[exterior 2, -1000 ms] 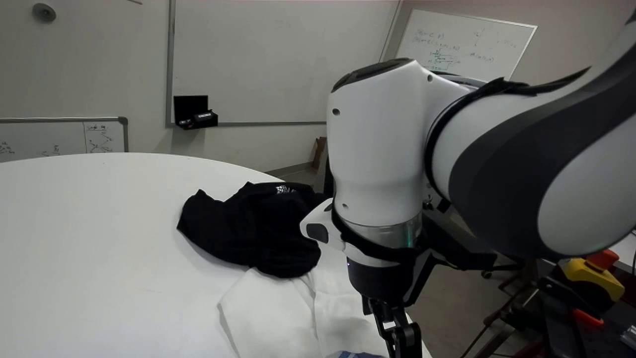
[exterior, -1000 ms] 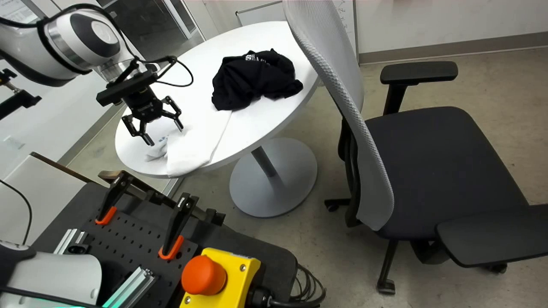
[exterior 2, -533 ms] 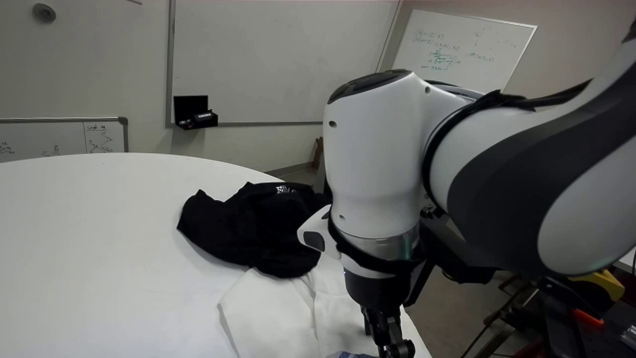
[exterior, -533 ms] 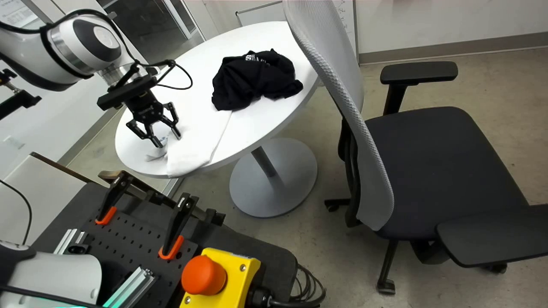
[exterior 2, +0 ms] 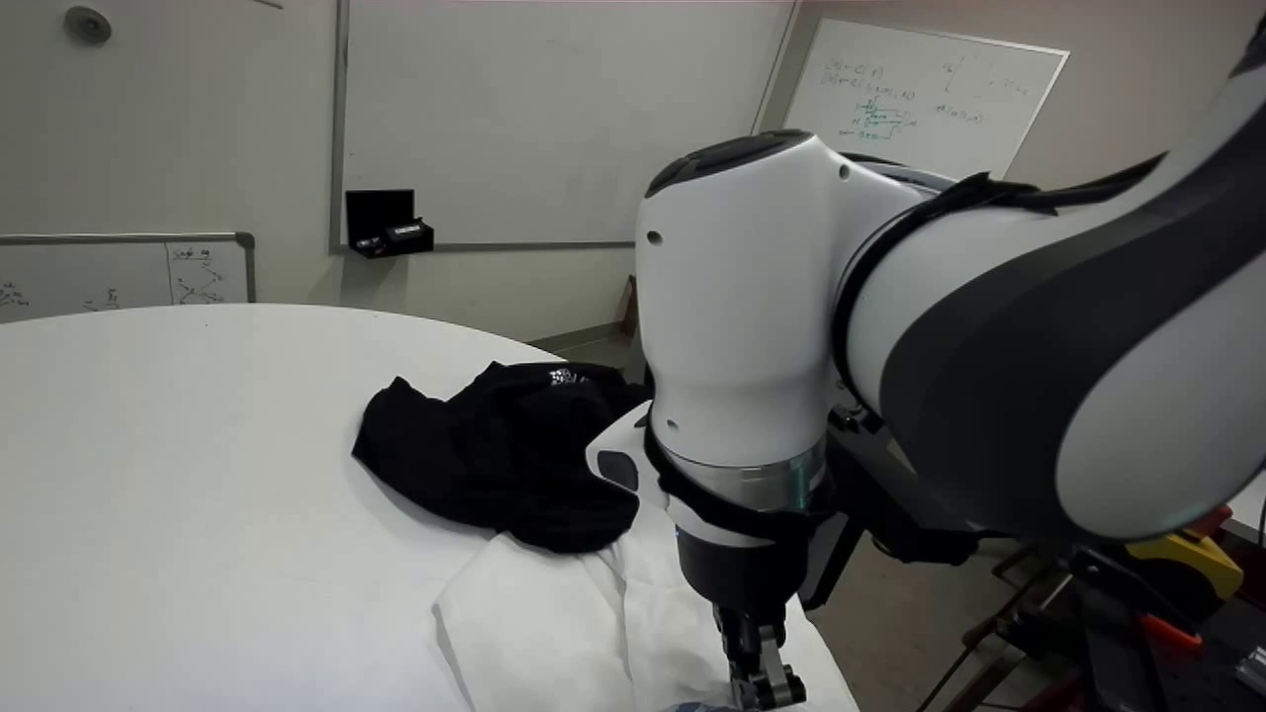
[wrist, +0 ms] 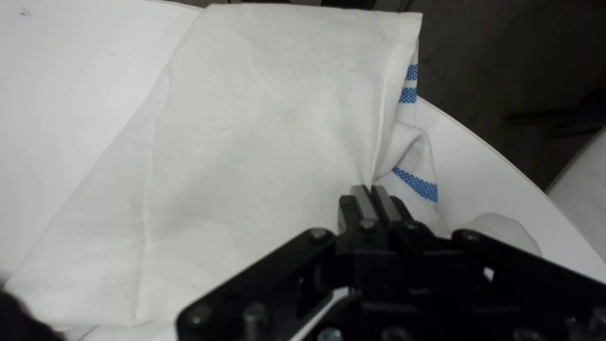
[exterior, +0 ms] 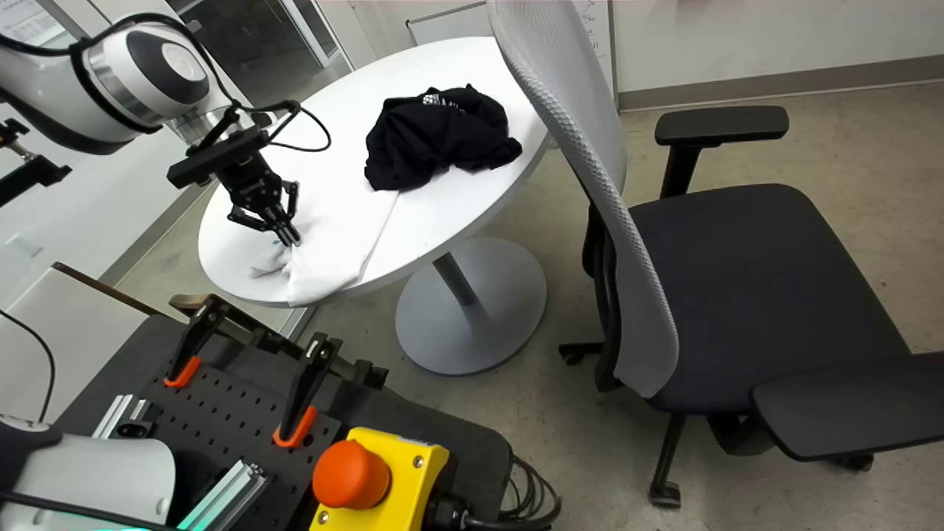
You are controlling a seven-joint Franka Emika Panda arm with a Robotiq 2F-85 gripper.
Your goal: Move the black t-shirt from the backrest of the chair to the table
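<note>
Drawn together since a moment ago, the gripper is narrowed on a fold of blue-striped white towel, which is pinched at its tips. Rumpled, with a small white print, the black t-shirt is heaped on the round white table; in an exterior view its edge is hidden by the robot arm, and the print cannot be read

In an exterior view, a t-shirt lies on a table, behind a cloth (also on the table); a chair stands to their right.
</note>
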